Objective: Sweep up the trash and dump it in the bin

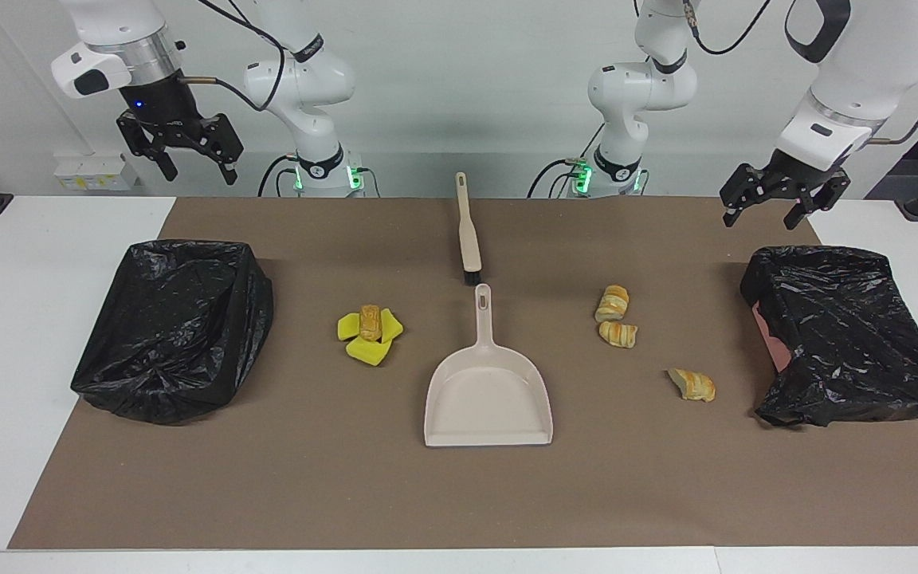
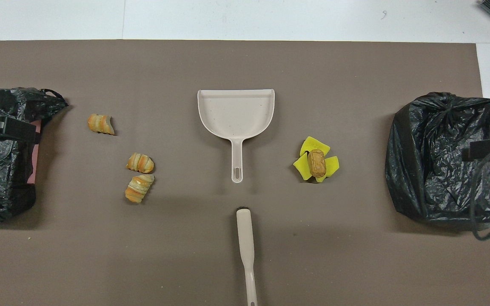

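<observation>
Trash sits in two groups on the brown mat point(image 1: 459, 494). Toward the right arm's end: yellow sponge wedges point(image 1: 367, 349) with one pastry piece point(image 1: 370, 321) on top of them. Toward the left arm's end: three loose pastry pieces point(image 1: 617, 333), two just beside each other, the third point(image 1: 692, 384) apart and farther from the robots, near the bin at that end.

Dustpan point(image 1: 488, 395) lies mid-table between the groups, empty, handle pointing at the robots. Brush point(image 1: 468, 231) lies in line with it, nearer to the robots, bristle end just short of the pan handle, not touching.

Two black-bagged bins — one point(image 1: 176, 327) at the right arm's end, one point(image 1: 845, 335) at the left arm's end; the latter's bag sags over its opening.

Left gripper point(image 1: 782, 203) hangs over the mat's edge by its bin, fingers wide, empty. Right gripper point(image 1: 184, 155) is up over the table edge by its bin, fingers wide, empty. Both waiting.

Risks, as I judge them:
- pastry pieces are rounded — a brush stroke may roll them past the pan
- stacked pastry can tumble off the sponges on first contact
- slack bag could catch the pan lip or deflect the dump
- thin flat handles: easy to pinch off-centre, so the tool twists
</observation>
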Available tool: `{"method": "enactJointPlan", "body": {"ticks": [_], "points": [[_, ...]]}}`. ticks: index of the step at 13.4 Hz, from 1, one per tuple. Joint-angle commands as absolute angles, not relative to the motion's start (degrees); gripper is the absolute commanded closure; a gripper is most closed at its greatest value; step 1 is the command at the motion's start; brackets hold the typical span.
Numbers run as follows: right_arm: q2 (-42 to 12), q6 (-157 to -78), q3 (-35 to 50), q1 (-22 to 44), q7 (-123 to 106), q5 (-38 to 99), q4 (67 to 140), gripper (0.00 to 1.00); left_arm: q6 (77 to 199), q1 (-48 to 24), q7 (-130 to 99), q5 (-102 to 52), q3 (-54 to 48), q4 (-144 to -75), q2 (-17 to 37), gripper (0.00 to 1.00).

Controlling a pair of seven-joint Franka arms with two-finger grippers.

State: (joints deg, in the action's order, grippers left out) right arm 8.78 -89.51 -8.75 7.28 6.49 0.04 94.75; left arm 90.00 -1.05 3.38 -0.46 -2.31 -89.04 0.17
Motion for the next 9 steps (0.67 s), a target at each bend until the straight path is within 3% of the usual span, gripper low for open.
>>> {"method": "enactJointPlan", "body": {"ticks": [1,9], "points": [[9.1,-90.3,-8.6,6.9,5.4,1.4,95.4,0.0,89.3,-0.8,3.0,0.1,-2.9,-89.6,-0.4,0.0],[9.1,-90.3,-8.6,6.9,5.4,1.4,95.4,0.0,88.5,-1.3,3.0,-0.2,-3.3,-89.8,-0.8,0.0]]}}
